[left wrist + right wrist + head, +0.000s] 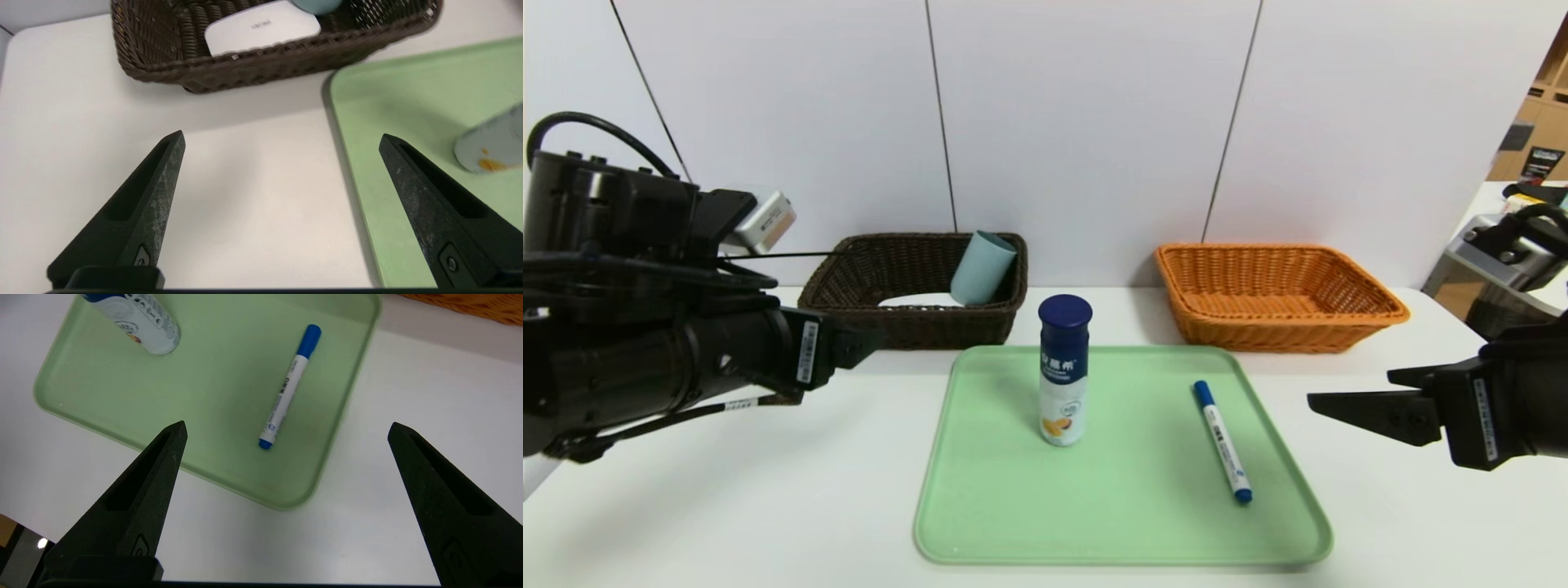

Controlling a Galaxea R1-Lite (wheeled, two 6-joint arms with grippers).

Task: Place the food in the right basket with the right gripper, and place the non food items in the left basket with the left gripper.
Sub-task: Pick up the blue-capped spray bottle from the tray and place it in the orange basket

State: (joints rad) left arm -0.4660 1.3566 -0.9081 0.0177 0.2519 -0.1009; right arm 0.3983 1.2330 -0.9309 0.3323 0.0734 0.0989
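Blue-capped marker (pixel 1223 442) flat on tray (pixel 980 523) (bottle (pixel 1063 371) upright).

Lab/office: white panel wall (pixel 1086 122), test table (pixel 727 506).

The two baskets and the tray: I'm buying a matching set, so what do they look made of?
Both the dark brown basket and orange basket show woven strands, likely wicker or plastic rattan. The green tray looks like smooth matte plastic.
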